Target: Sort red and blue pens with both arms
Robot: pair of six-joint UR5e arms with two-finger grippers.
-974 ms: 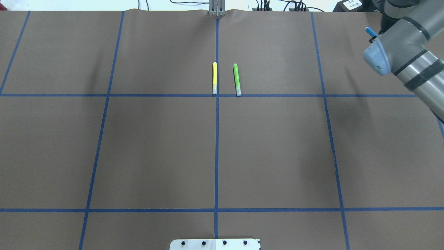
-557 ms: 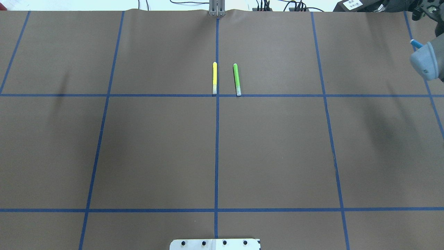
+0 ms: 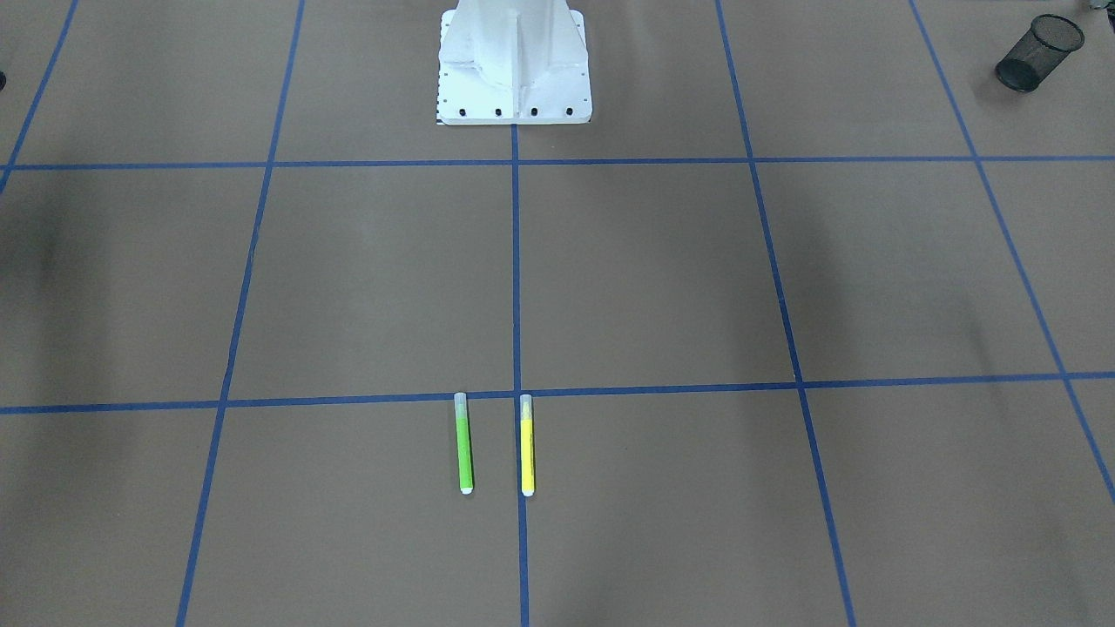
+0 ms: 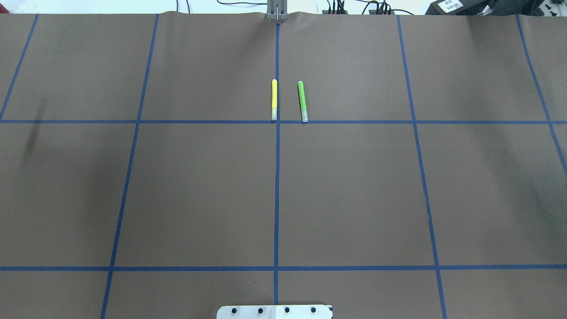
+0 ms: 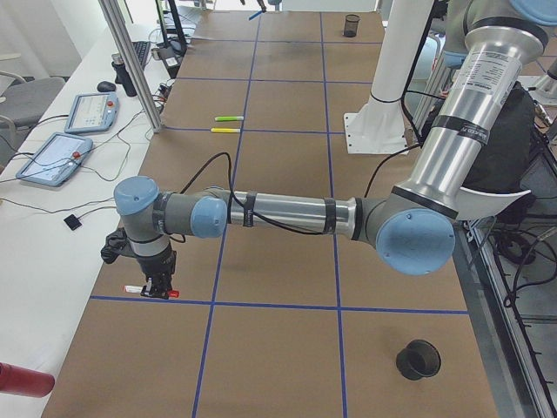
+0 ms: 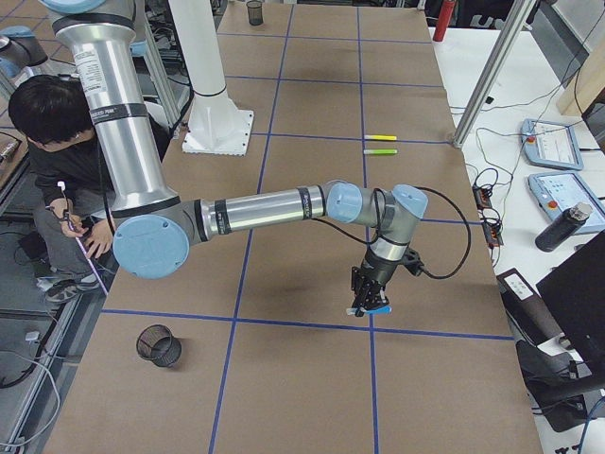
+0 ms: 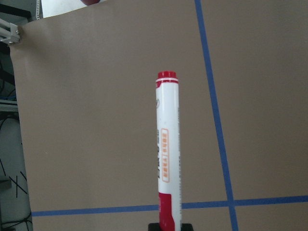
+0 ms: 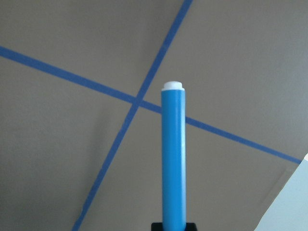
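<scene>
left tool (image 5: 157, 286) pinches the red pen (image 7: 167, 149), right tool (image 6: 365, 301) pinches the blue pen (image 8: 173, 159)

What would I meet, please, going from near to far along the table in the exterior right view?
Black mesh cup → blue pen held by the right end effector → green pen → yellow pen → another dark cup at the far end.

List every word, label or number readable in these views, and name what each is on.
red marker: orange boxed print along the white barrel, too blurred to read.
black box at the table's far edge: white label, too small to read.
blue pen: no print shows.
No text is legible anywhere.
</scene>
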